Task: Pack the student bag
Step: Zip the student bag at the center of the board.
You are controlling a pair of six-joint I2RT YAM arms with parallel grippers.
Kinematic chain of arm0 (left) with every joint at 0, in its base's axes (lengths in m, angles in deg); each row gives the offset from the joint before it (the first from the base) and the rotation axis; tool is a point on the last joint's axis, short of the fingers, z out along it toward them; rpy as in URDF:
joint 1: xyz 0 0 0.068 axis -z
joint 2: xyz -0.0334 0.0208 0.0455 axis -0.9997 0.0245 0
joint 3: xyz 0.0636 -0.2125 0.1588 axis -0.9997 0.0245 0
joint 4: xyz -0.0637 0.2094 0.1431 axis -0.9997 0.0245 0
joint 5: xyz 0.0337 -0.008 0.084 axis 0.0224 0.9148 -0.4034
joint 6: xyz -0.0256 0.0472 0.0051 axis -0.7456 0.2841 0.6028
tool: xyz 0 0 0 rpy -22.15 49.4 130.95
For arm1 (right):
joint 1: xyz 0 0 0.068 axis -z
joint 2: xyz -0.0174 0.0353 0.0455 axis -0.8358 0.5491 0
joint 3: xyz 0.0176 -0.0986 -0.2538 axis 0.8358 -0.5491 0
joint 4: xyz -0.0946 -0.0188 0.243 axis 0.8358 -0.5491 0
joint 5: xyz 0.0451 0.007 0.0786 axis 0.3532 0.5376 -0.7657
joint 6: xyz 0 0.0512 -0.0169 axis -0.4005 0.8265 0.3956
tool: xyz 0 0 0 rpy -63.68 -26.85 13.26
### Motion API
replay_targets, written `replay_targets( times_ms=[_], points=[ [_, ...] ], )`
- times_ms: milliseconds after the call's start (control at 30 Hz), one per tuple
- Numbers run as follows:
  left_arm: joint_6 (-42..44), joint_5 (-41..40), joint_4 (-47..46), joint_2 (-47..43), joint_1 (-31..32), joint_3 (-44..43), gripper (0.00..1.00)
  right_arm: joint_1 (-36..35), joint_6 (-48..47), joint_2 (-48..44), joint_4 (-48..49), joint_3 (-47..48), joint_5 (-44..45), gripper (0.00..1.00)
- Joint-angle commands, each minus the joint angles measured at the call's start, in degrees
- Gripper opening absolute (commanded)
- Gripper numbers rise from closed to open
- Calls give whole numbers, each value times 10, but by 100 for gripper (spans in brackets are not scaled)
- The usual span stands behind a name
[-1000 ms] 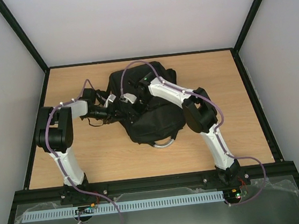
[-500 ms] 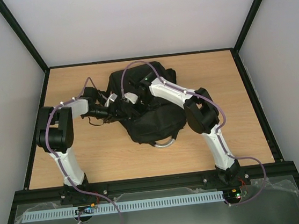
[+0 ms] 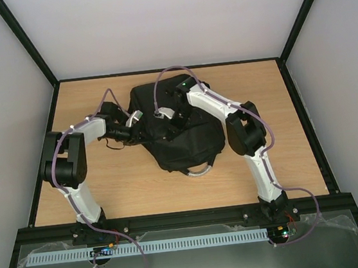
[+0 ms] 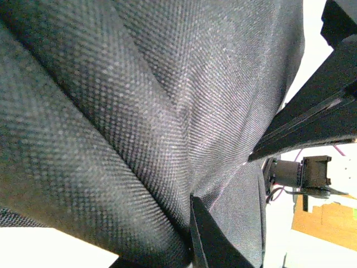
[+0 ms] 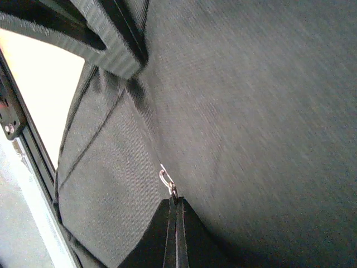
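Note:
The student bag (image 3: 190, 142), a large black backpack, lies in the middle of the wooden table, its grey-white loop handle (image 3: 199, 170) toward the near edge. My left gripper (image 3: 138, 124) is at the bag's left side. In the left wrist view it (image 4: 193, 223) is shut on a fold of the black fabric (image 4: 111, 111), and only one finger (image 4: 209, 240) shows. My right gripper (image 3: 165, 128) hangs over the bag's upper middle. In the right wrist view its tips (image 5: 176, 200) are pressed together on a small metal zip pull (image 5: 166, 180) on the bag (image 5: 251, 111).
A black cable loops from my left gripper over the table (image 3: 95, 189). Black frame posts (image 3: 26, 41) stand at the back corners. A ribbed black part of the other arm (image 5: 106, 33) is close above the bag in the right wrist view.
The right gripper has closed on the zip pull, and its arm has moved a little to the right. The left arm has stayed nearly in place and kept its hold.

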Motion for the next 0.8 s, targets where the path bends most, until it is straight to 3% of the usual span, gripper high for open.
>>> replay_targets(
  times_ms=[0, 767],
  points=[
    [51, -63, 30, -23, -40, -5, 2, 31, -22, -10, -128, -4, 37, 1],
    [70, -107, 54, 41, -115, -72, 2, 151, -51, -81, -129, -93, 142, 1]
  ],
)
